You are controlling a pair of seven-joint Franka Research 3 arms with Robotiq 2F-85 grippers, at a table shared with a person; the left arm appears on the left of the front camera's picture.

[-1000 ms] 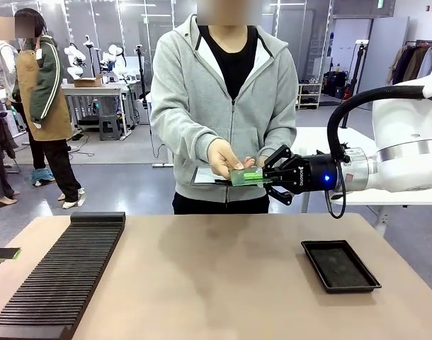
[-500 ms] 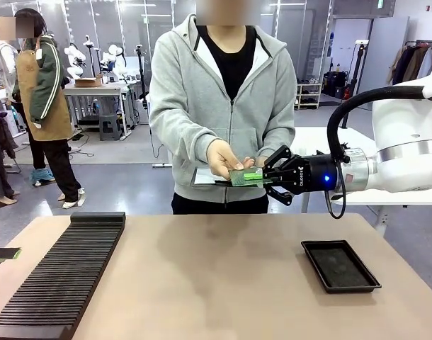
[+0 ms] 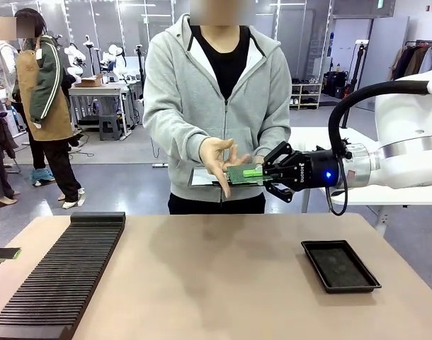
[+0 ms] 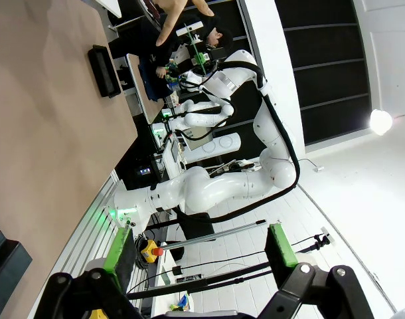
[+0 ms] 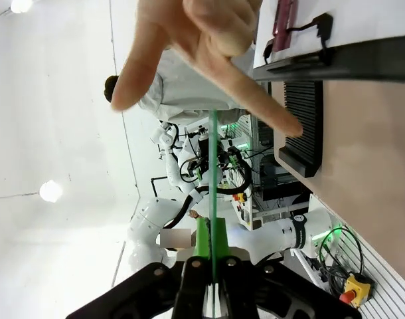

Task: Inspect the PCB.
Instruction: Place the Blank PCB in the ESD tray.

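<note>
Right gripper (image 3: 262,172) grips the PCB (image 3: 239,174) in mid-air, person's open hand (image 3: 217,157) right beside it. Left gripper (image 4: 199,244) wide open, empty

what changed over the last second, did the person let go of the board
The person's hand, which lay on the PCB, opened and rose, fingers spread at the board's far end; whether it still touches cannot be told. The right gripper lifted slightly and stayed shut on the PCB. The left gripper stayed open, and the black tray and slotted rack did not move.
</note>
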